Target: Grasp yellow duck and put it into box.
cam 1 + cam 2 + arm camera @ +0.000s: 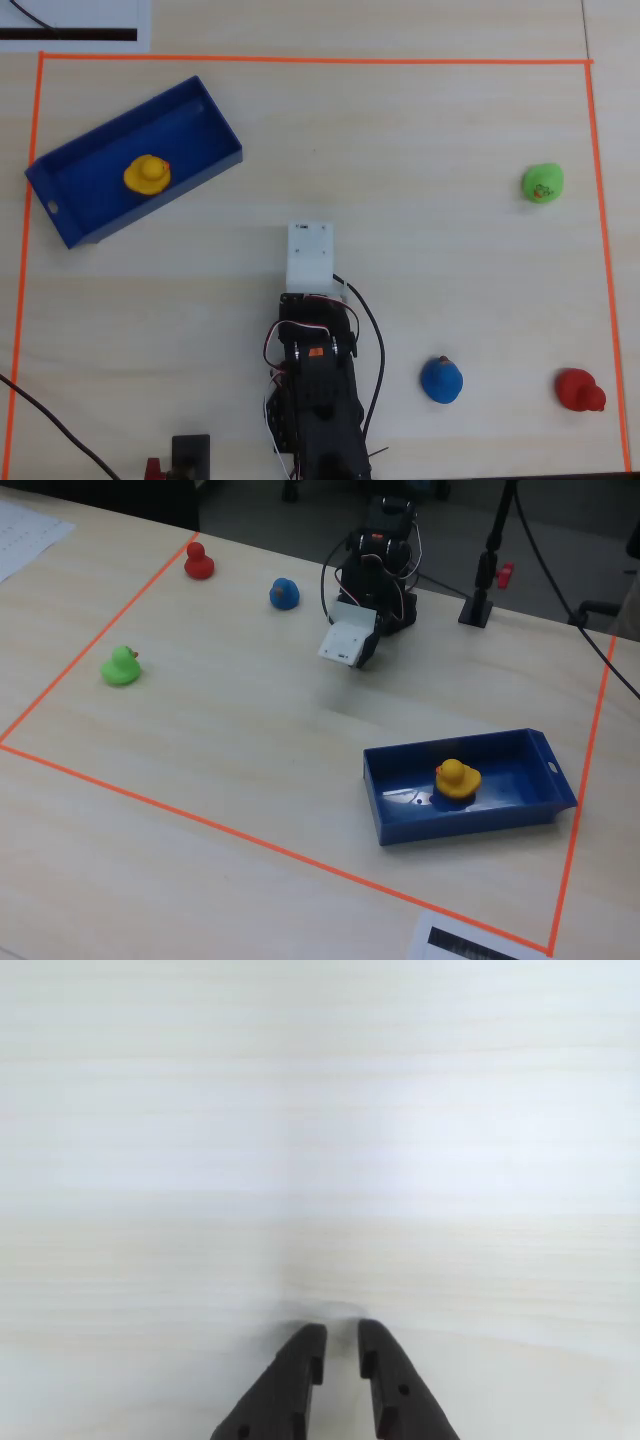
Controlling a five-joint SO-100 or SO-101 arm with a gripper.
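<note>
My work surface is a pale wood-grain table, marked with an orange tape border forming a rectangle. Directly on it, in the overhead view: the box lies at an angle in the upper left corner, overlapping the tape on its left end; a green duck stands at the right; a blue duck and a red duck sit near the lower right, well apart. My base stands at the bottom edge.
</note>
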